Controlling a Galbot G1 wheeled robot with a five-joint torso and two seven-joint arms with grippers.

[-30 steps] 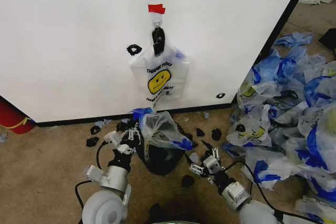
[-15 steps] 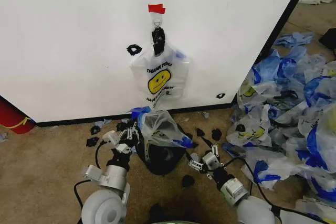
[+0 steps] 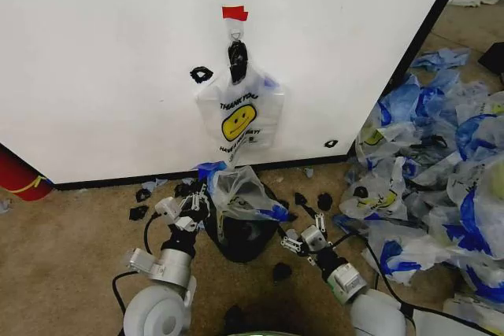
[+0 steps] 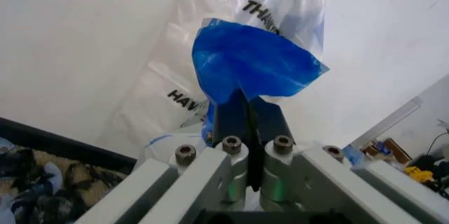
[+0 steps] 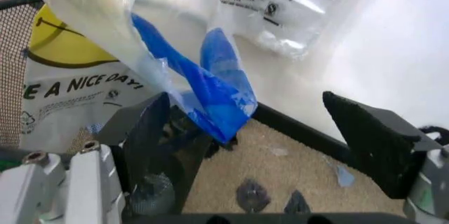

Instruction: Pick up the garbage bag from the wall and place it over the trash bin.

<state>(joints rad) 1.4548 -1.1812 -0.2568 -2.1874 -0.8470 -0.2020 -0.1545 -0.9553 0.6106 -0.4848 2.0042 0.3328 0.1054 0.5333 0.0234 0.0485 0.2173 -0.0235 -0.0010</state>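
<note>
Two smiley bags count as task-type: one bag [image 3: 239, 120] hangs flat on the wall [image 3: 102, 60] from a hook [image 3: 235, 31] under one strip of red tape [image 3: 235, 12], handles bunched at its 12 o'clock; a second bag [image 3: 242, 194] sits crumpled on the bin [image 3: 240, 235], draped over the rim at the bin's 12 o'clock. One bin, black, on the carpet [image 3: 71, 241] just in front of the wall's black base strip [image 3: 118, 182]. Left gripper [image 3: 194, 198] is at the bin's 10 o'clock, jaws pressed together, pinching the blue handle [image 4: 254, 65] of the second bag; in the left wrist view the blue plastic fans out above the closed fingers [image 4: 230, 119], with the hanging bag's print behind. Right gripper [image 3: 298, 239] is at the bin's 3 o'clock, just beside it, jaws spread wide and holding nothing; the right wrist view shows its two dark fingers [image 5: 368, 140] apart, with a blue handle flap [image 5: 210, 90] of the draped bag between them but not touched, and the bin's mesh wall [image 5: 14, 71] to one side. One heap of blue-and-white bags [image 3: 441, 171] lies at 3 o'clock of the bin, too many to count. Several black scraps [image 3: 307, 199] are scattered around the bin. Two black marks on the wall [image 3: 201, 75], one red object [image 3: 20, 175] at far 9 o'clock.
</note>
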